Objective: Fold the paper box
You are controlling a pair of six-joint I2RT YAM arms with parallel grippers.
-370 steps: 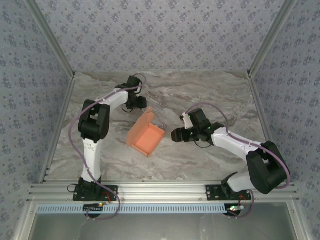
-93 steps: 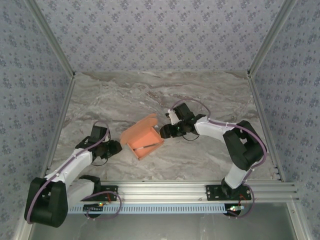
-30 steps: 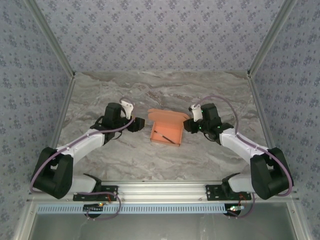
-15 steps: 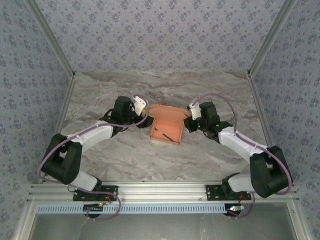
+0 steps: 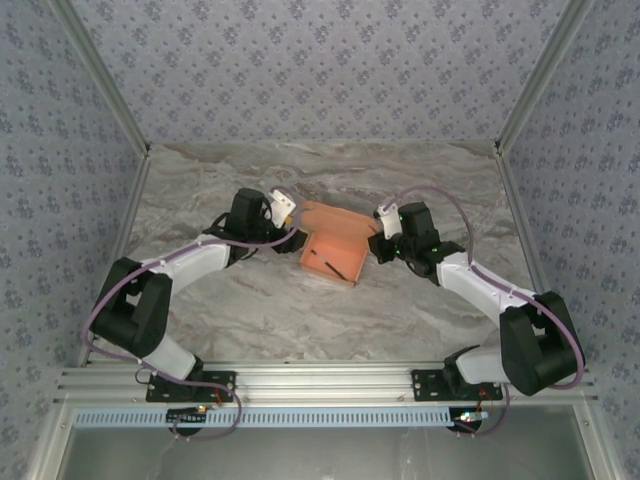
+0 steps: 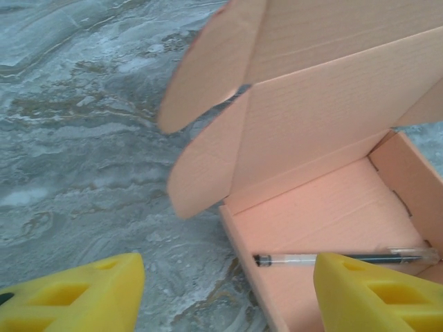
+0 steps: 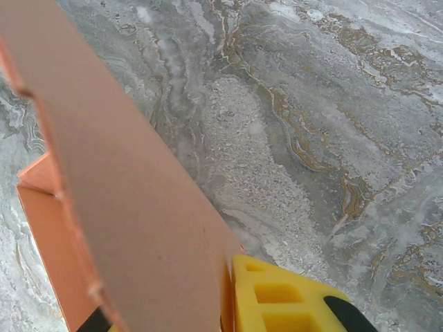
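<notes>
The salmon-orange paper box (image 5: 335,245) sits mid-table as an open tray with its lid (image 5: 330,214) raised at the back. In the left wrist view the box (image 6: 325,214) has two side flaps (image 6: 208,69) hanging off the lid. My left gripper (image 5: 291,224) is open at the box's left rear corner, its yellow fingers (image 6: 69,297) straddling the tray's left wall. My right gripper (image 5: 376,246) is shut on the raised lid's right edge, one yellow finger (image 7: 284,297) pressed against the cardboard and the other hidden behind it.
A clear pen (image 5: 333,267) lies inside the tray, also plain in the left wrist view as the pen (image 6: 339,259) near the front wall. The marble table (image 5: 250,310) is framed by aluminium rails (image 5: 320,380) in front and patterned walls at the sides and back.
My left gripper has swung up and right to the box's left rear corner. The box has shifted slightly back, with the right gripper still on its right side.
</notes>
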